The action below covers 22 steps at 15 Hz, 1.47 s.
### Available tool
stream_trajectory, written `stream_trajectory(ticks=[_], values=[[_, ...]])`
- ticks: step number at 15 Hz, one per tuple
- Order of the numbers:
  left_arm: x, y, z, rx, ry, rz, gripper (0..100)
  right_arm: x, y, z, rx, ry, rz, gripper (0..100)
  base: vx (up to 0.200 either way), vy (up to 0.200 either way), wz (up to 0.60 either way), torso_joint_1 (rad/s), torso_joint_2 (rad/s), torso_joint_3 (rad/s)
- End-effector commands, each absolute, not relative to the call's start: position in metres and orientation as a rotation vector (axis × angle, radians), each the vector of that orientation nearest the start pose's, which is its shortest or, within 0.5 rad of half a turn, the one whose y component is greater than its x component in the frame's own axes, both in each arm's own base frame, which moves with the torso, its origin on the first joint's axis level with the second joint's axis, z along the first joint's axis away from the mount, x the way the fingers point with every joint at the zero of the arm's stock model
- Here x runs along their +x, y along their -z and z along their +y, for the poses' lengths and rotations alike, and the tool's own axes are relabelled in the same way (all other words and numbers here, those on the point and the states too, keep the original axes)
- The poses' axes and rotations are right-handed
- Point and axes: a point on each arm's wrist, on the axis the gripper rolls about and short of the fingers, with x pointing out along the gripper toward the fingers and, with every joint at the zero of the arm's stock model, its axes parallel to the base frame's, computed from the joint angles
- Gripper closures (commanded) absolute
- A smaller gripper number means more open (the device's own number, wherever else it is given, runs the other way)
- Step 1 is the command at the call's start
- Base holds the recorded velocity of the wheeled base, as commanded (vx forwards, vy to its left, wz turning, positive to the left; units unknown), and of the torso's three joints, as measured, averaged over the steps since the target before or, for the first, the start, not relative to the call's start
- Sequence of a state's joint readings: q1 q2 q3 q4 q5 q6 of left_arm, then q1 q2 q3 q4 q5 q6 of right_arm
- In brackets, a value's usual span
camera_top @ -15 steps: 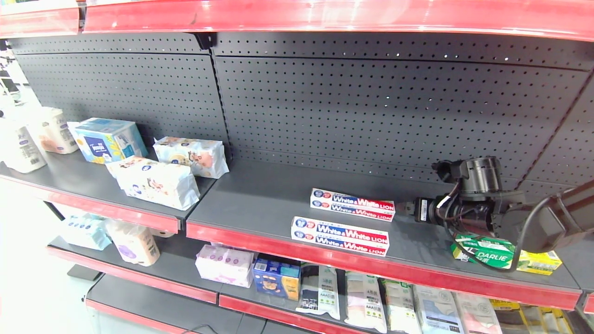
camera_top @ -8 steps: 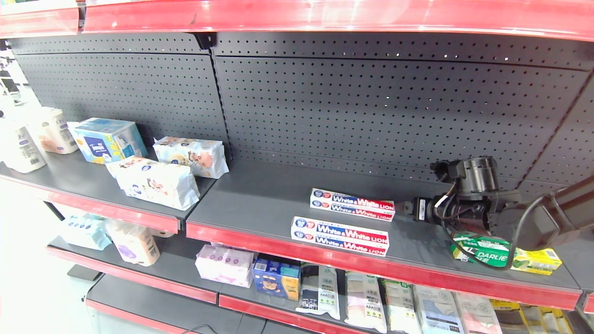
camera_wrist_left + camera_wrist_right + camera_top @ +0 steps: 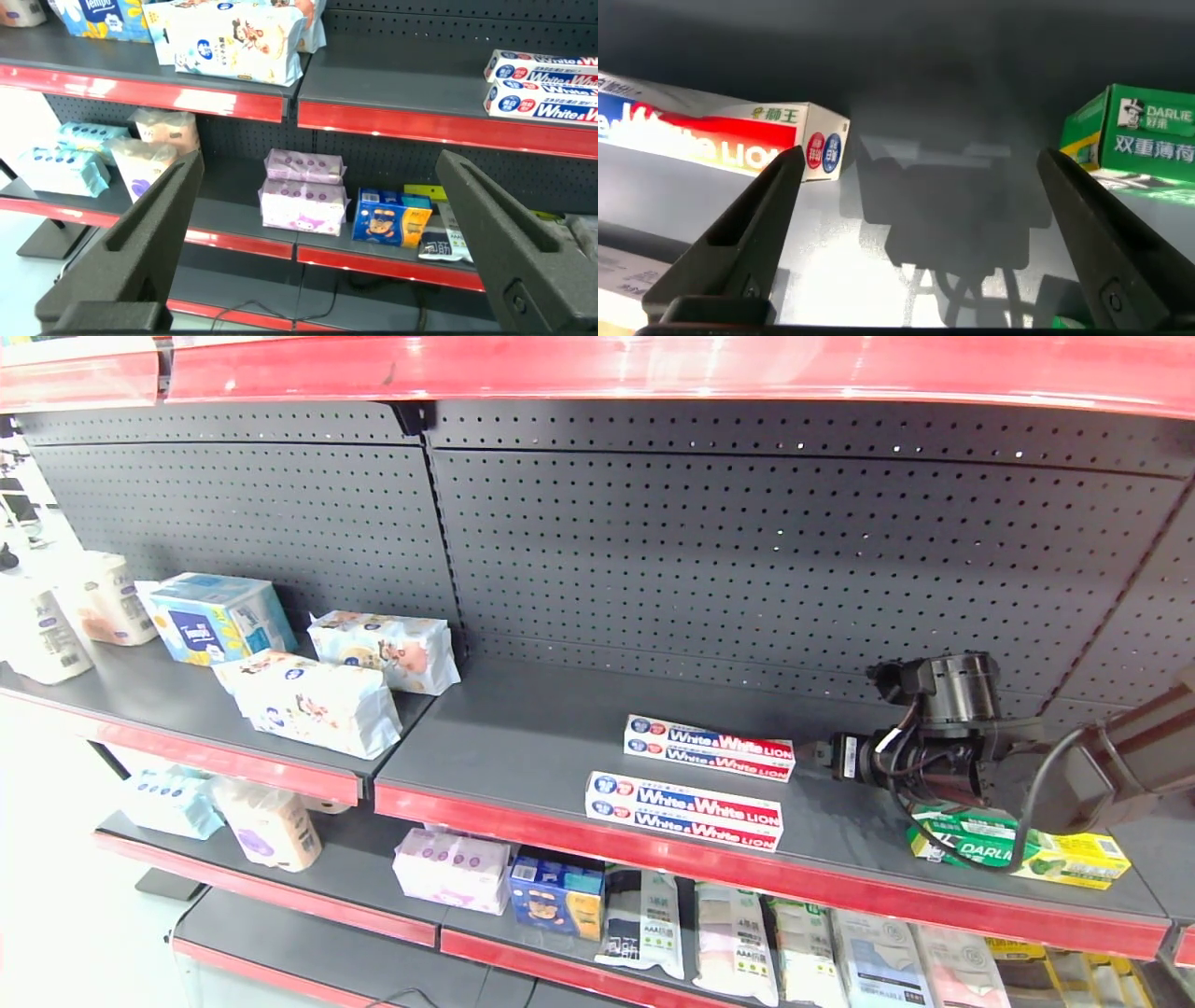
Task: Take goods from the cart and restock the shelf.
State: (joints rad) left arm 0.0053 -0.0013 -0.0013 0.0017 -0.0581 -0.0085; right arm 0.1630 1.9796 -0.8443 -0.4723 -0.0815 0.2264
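Flanking the right fingers, spread and empty, green toothpaste box, white toothpaste box

Green toothpaste box partly behind right arm, bottom-shelf packets cut off below.

Right arm is held roughly level over the right end of the shelf, with the wrist directed toward its left end. Right hand is spread wide. Left hand is likewise spread wide.
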Motion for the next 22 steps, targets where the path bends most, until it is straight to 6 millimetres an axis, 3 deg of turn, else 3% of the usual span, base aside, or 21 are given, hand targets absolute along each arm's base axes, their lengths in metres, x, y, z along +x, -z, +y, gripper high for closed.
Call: stream_trajectory(ticks=[1,18,22], values=[[-0.023,-0.076,-0.001,-0.009,0.052,0.000,0,0.339,-0.082,0.051,0.140,0.007,0.671,0,0.000,0.000,0.00,0.000,0.00,0.000],[-0.023,-0.076,-0.001,-0.009,0.052,0.000,0,0.339,-0.077,0.059,0.131,-0.013,0.688,0,0.000,0.000,0.00,0.000,0.00,0.000],[-0.023,-0.075,-0.001,-0.009,0.052,0.002,0,0.335,-0.092,0.055,0.138,-0.010,0.647,0,0.000,0.000,0.00,0.000,0.00,0.000]])
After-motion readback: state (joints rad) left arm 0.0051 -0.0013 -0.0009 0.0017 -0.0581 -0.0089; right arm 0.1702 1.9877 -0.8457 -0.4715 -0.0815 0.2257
